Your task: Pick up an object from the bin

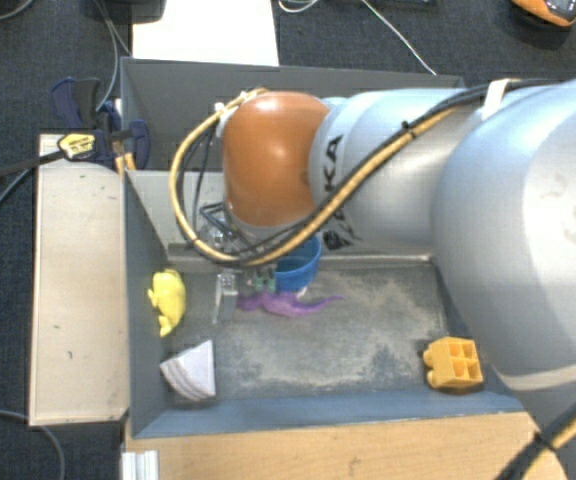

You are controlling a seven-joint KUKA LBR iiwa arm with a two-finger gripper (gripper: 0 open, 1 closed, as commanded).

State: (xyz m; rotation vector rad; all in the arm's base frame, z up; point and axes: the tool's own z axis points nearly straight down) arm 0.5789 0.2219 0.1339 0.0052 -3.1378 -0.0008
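My gripper [228, 290] hangs below the orange wrist cover, low over the bin floor near the back wall, left of centre. Just to its right lies a purple lizard-shaped toy [293, 303], flat on the floor with its tail pointing right. Behind the toy stands a blue cup [301, 263], partly hidden by the arm. A small green piece [259, 283] shows between the gripper and the cup. The gripper is beside the purple toy's left end, and I cannot tell whether it touches it.
A yellow soft toy [167, 300] lies against the left wall. A white and grey cone-shaped thing [192, 371] sits in the front left corner. An orange-yellow block with square holes [454, 362] rests at the front right. The arm covers the bin's back right.
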